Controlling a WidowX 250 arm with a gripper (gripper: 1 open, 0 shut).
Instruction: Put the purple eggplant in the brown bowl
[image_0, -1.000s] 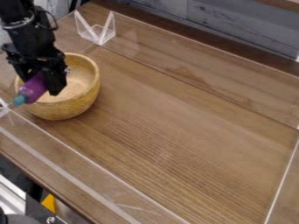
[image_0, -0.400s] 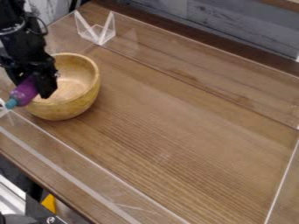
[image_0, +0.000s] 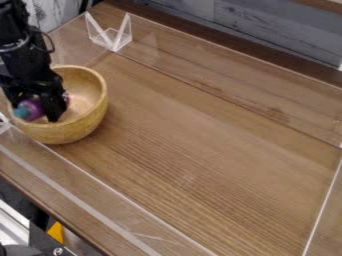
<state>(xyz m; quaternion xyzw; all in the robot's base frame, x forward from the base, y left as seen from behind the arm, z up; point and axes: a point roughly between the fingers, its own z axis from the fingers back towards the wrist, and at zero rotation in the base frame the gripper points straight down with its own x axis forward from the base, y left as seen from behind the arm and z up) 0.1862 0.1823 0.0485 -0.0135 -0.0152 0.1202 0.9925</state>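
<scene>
Between the hand's (image_0: 36, 100) fingertips (image_0: 55, 103), purple eggplant (image_0: 28, 110)

Eggplant (image_0: 30, 109) purple, stem tip teal-blue. Bowl (image_0: 84, 108) light tan-brown. Gripper (image_0: 32, 101) black. Tabletop (image_0: 201, 140) warm brown, streaked with wood grain, whitish line along edges. Wire rack (image_0: 112, 34) white. Wall (image_0: 267, 28) grey with faint streaks. Small piece at lower left (image_0: 55, 232) yellow-orange.

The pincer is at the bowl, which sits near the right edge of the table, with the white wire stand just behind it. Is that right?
Not quite: the camera view shows the bowl near the left edge of the table, not the right. The pincer is at the bowl, and the white wire stand is just behind it, as you say.
</scene>
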